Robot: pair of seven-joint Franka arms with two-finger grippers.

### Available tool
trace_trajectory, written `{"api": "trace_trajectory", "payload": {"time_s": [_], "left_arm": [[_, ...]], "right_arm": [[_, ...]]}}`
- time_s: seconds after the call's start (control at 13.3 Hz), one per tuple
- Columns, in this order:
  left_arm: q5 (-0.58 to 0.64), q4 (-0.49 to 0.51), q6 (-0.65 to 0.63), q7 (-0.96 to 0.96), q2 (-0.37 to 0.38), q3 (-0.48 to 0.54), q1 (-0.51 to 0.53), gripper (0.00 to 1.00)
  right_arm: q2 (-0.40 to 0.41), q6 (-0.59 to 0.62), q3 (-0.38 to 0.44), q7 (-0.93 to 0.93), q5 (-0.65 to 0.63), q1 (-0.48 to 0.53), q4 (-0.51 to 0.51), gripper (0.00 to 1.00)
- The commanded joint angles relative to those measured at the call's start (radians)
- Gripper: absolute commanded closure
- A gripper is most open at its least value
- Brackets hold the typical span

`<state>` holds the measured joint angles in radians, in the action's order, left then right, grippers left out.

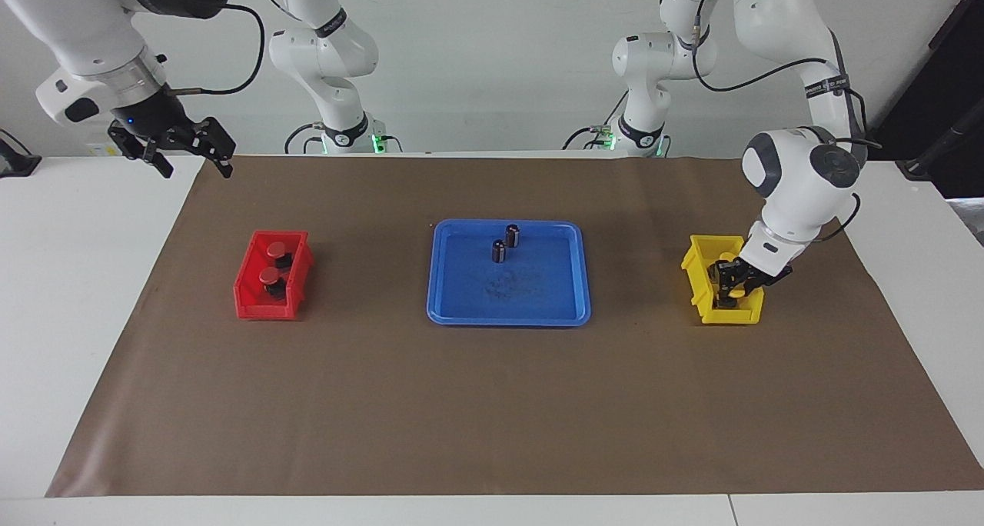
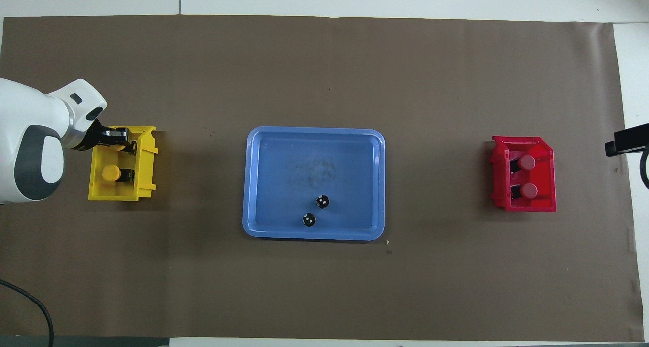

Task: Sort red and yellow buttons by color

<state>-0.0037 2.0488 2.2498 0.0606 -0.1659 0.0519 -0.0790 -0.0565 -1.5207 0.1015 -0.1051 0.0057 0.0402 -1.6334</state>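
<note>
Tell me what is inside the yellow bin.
The yellow bin holds one yellow button in plain sight. The left gripper reaches into its farther part, covering whatever lies beneath it.

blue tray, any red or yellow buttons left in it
No, the blue tray holds only two dark cylinders without coloured caps, in its part nearer to the robots.

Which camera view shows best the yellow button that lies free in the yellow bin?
The overhead view: the yellow button lies uncovered in the yellow bin, round cap and dark base plain. In the facing view, the left hand reaches into the bin and hides it.
</note>
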Motion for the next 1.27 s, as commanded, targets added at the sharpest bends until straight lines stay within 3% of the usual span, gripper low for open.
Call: {"api": "trace_trajectory", "payload": {"time_s": [0.0,0.15,0.38,0.45,0.53,0.97,1.2], "left_arm": [[0.013,0.002,0.008,-0.013,0.005,-0.006,0.005,0.35],[0.008,-0.022,-0.025,-0.013,0.008,-0.006,0.001,0.29],[0.008,-0.162,-0.206,-0.005,0.006,-0.006,-0.001,0.23],[0.010,-0.221,-0.284,-0.001,0.006,-0.007,-0.002,0.15],[0.010,-0.283,-0.365,0.001,0.008,-0.010,-0.002,0.00],[-0.045,-0.571,-0.708,0.002,0.078,-0.018,-0.008,0.00],[-0.048,-0.636,-0.812,0.002,0.077,-0.018,-0.008,0.00]], "right_arm": [[-0.003,0.022,0.003,0.013,-0.007,-0.005,-0.002,0.00],[-0.006,0.019,0.003,0.013,-0.007,-0.011,-0.005,0.00],[0.006,-0.001,0.004,0.018,-0.001,-0.005,0.007,0.00],[0.007,0.000,0.004,0.025,0.002,-0.009,0.007,0.00],[0.014,0.005,0.003,0.034,-0.003,-0.011,0.010,0.00],[0.018,0.014,0.001,0.038,-0.007,-0.016,0.023,0.00],[0.017,0.017,0.001,0.038,-0.006,-0.014,0.021,0.00]]}}
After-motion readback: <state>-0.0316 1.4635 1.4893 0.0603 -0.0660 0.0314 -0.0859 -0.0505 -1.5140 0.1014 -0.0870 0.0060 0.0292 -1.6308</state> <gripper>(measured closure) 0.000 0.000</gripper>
